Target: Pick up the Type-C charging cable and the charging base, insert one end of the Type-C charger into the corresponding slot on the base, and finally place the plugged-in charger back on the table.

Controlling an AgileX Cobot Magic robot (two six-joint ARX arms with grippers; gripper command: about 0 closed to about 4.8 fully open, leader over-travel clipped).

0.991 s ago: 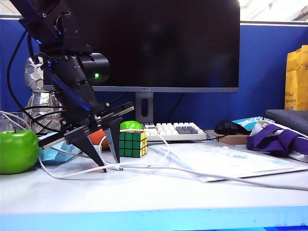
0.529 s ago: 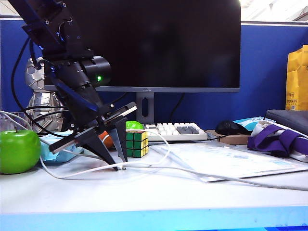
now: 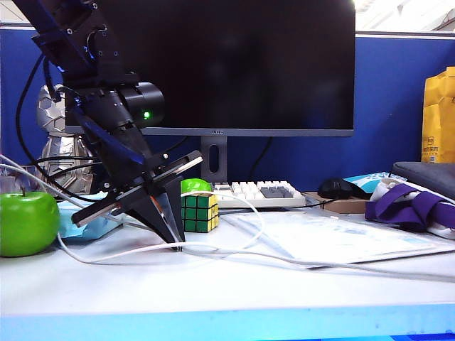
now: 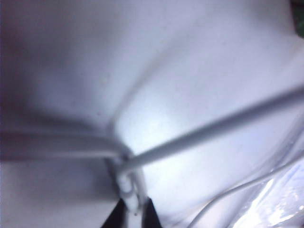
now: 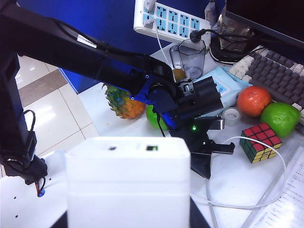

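Blue partition wall behind, dark monitor (image 3: 227, 64) on its stand, white tabletop (image 3: 227, 291) with pale blue front edge. Left hand (image 3: 174, 246) tilted steeply down at the tabletop, left of centre in the exterior view, tips meeting at the surface. Fingers (image 4: 114, 219) nearly together, pinching the plug end of the Type-C charging cable (image 4: 129, 189) in the left wrist view. Cord loops over the tabletop past the Rubik's cube (image 3: 198, 212), then trails off to the right across the papers (image 3: 334, 238). Green apple (image 3: 27, 222) at far left, near the front edge; keyboard (image 3: 256, 193) and black mouse (image 3: 340, 187) further back.

Right hand (image 5: 127, 223) not in the exterior view. Charging base (image 5: 127, 183) fills the lower part of the right wrist view, held up off the tabletop, gripped at its sides. Orange fruit (image 5: 253, 100) and green fruit (image 5: 280, 118) beside the keyboard; power strip (image 5: 171, 21) behind.
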